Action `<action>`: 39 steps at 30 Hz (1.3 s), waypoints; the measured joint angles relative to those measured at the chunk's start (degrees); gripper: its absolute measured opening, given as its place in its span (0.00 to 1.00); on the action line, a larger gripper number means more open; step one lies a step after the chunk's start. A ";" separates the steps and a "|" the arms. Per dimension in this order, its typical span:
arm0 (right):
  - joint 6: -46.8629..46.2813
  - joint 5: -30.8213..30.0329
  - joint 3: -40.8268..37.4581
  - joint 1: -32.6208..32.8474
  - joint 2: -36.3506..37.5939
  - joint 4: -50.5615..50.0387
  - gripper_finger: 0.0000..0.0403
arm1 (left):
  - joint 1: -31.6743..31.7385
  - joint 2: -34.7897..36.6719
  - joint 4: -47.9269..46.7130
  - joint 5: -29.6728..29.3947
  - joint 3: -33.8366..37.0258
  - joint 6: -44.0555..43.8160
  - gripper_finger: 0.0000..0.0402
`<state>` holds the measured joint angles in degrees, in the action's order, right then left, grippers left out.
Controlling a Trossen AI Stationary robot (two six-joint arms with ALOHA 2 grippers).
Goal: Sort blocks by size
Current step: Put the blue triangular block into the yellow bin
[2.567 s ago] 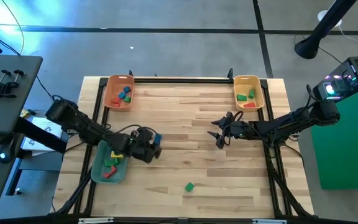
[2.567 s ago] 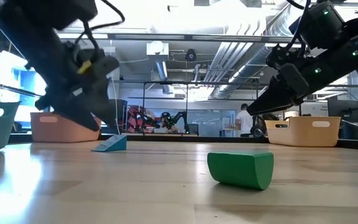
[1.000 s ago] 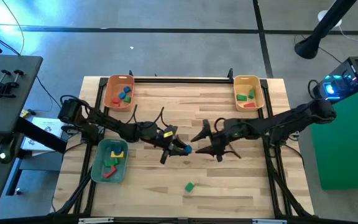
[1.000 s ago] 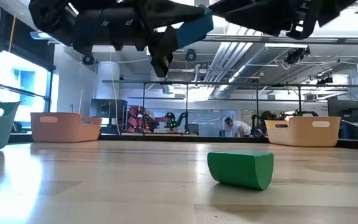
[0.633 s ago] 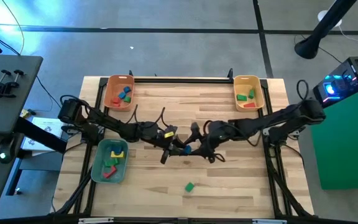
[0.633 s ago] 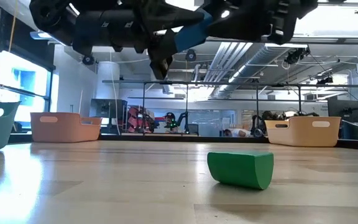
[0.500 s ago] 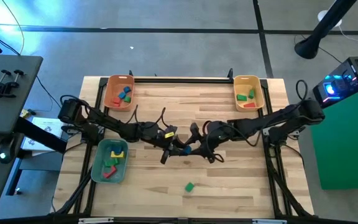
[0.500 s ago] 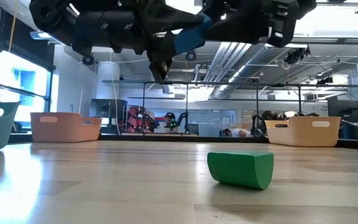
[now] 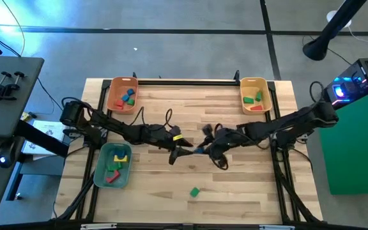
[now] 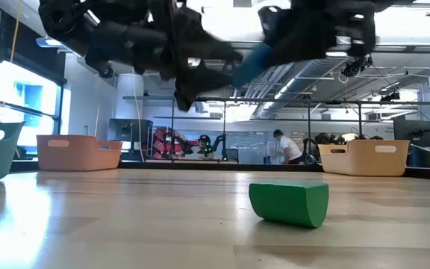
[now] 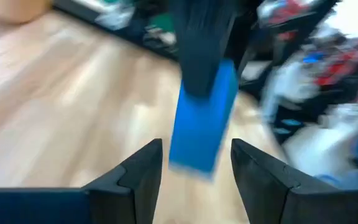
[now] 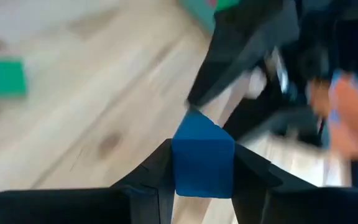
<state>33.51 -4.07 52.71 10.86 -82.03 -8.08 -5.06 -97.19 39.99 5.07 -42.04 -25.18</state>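
A blue block [image 9: 199, 151] hangs in the air over the middle of the table, between my two grippers. My right gripper [image 9: 204, 149] is shut on it and comes in from the table's right. My left gripper [image 9: 179, 152] faces it from the left, open; in the left wrist view the block's free end [image 11: 194, 155] stands between its fingers with a gap on each side. A green block [image 9: 195, 191] lies on its side on the table nearer the front edge; it also shows in the low view [image 10: 290, 203]. My right gripper pinches the blue block's two opposite sides [image 12: 202, 163] between its two fingers. The fingers come slanting down from the table's right. The block sticks out past the fingertips toward my left gripper and is lifted clear of the table.
An orange tray [image 9: 113, 96] with several blocks stands at the far left, a tan tray [image 9: 265, 96] with blocks at the far right, and a green tray [image 9: 101, 167] with blocks at the near left. Bare wood lies around the green block.
My right gripper has come toward the table's left to the blue block held up by my left gripper, has shut on it, and has drawn it a little toward the right. The block now stands free of my left fingers.
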 joint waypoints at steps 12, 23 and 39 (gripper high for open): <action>-35.13 -22.93 0.00 -22.11 13.35 -46.80 0.27 | 0.61 0.00 -4.86 -15.20 0.00 3.54 0.45; -39.08 -23.70 -1.53 -54.77 5.25 -38.53 0.27 | 0.55 0.00 -4.55 -16.84 0.00 4.47 0.45; -37.59 -25.78 -1.57 -62.31 -3.75 -32.07 0.44 | -0.25 0.00 -4.62 -16.84 0.00 6.85 0.45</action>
<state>-4.08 -29.85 51.13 -51.45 -85.78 -40.14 -5.31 -97.19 35.38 -11.77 -42.04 -18.33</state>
